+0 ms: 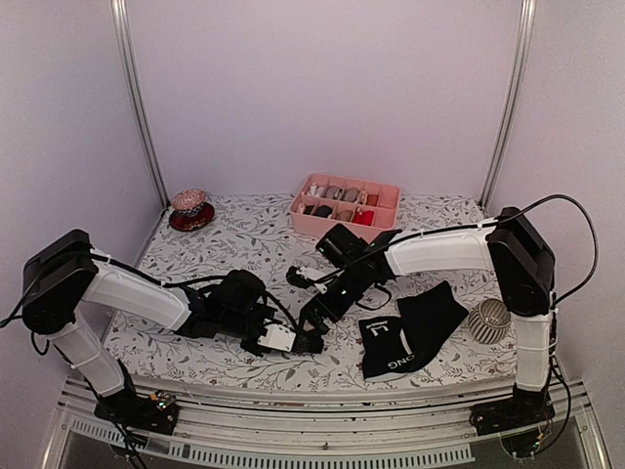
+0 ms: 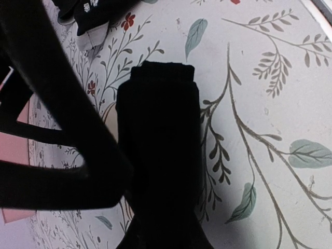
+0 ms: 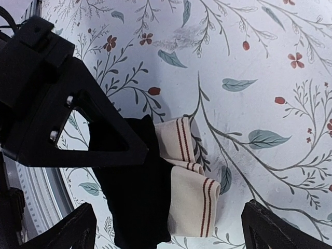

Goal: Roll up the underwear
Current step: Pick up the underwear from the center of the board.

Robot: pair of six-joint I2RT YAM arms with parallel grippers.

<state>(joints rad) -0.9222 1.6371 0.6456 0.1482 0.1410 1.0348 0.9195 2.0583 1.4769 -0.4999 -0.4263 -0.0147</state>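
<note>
Rolling is in hand on the beige-banded brief [image 3: 187, 202], half rolled on the tabletop [image 3: 270, 67] at lower centre of the right wrist view. Your left fingers [image 2: 57, 155] look clamped on its black end; your right fingers [image 3: 72, 231] hang spread wide above it. Next, tuck the loose band in tight. The lettered brief [image 1: 400, 342] lies lower right in the top view

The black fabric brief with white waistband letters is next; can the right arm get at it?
Probably yes: the black lettered brief lies uncovered, just right of the open right gripper.
</note>
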